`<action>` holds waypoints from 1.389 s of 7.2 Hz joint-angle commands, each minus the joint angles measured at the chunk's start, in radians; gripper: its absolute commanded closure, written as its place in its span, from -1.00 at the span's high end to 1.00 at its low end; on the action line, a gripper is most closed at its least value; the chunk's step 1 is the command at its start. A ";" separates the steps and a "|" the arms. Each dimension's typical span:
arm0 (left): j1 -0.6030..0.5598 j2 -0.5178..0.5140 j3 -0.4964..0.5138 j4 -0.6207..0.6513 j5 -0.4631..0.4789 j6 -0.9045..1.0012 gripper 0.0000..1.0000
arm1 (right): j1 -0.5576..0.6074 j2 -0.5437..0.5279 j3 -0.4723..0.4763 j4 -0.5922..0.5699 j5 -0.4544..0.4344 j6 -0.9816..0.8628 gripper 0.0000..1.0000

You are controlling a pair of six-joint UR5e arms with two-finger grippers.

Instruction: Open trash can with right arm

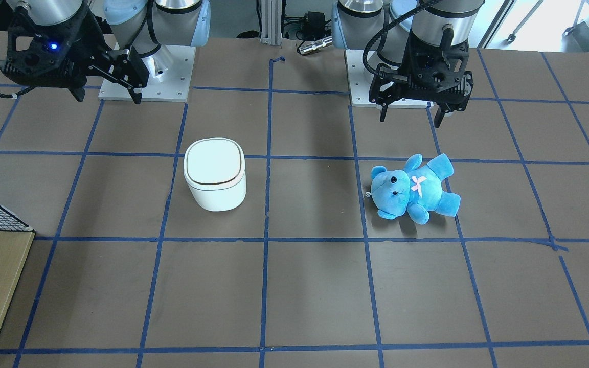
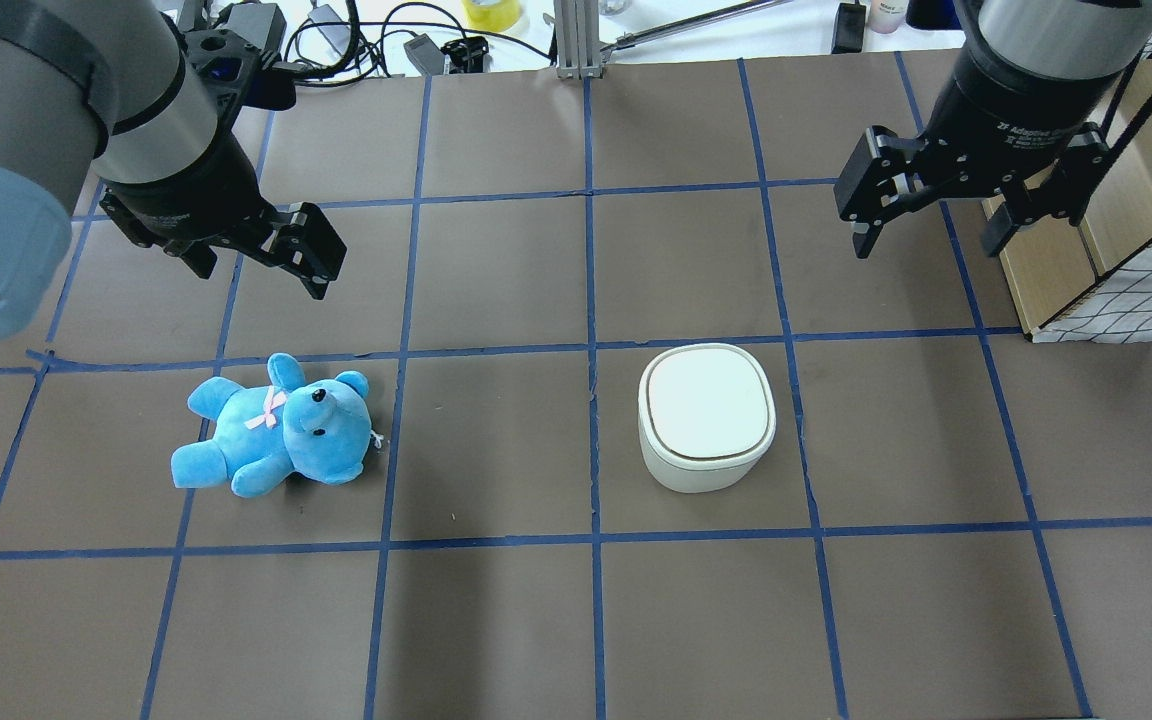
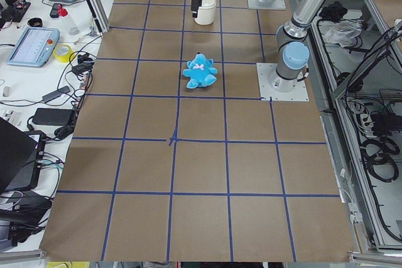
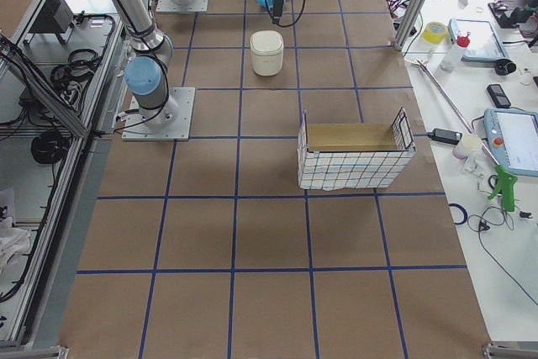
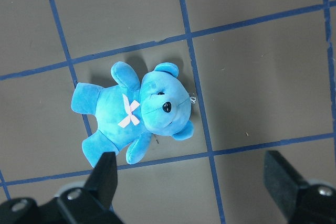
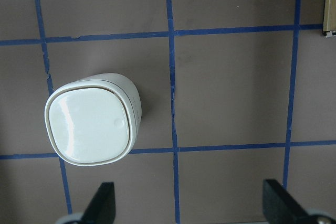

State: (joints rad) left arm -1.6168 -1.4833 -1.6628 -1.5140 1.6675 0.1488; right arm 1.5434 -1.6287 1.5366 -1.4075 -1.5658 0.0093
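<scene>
The white trash can (image 1: 215,174) stands on the brown table with its flat lid shut; it also shows in the overhead view (image 2: 706,415) and in the right wrist view (image 6: 92,124). My right gripper (image 2: 928,240), the one with the blue light (image 1: 106,94), is open and empty. It hangs above the table, behind the can and off to its side, not touching it. My left gripper (image 2: 261,275) is open and empty above the blue teddy bear (image 2: 276,430), which lies on its back (image 5: 134,116).
A wire-mesh basket with a cardboard liner (image 2: 1116,290) stands at the table's right edge beyond my right gripper. Blue tape lines grid the table. Cables and tools lie on the bench past the far edge (image 2: 416,40).
</scene>
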 commanded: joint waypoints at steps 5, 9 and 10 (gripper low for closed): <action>0.000 0.000 0.000 0.000 0.000 0.000 1.00 | 0.006 0.003 0.010 -0.013 0.007 0.020 0.70; 0.000 0.000 0.000 0.000 0.000 0.000 1.00 | 0.041 0.015 0.106 -0.140 0.016 0.067 -0.24; 0.000 0.000 0.000 0.000 0.000 0.000 1.00 | 0.072 0.017 0.146 -0.212 0.015 0.121 -0.25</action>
State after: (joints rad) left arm -1.6169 -1.4833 -1.6628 -1.5140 1.6674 0.1488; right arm 1.5823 -1.6142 1.6328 -1.5430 -1.5510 0.0810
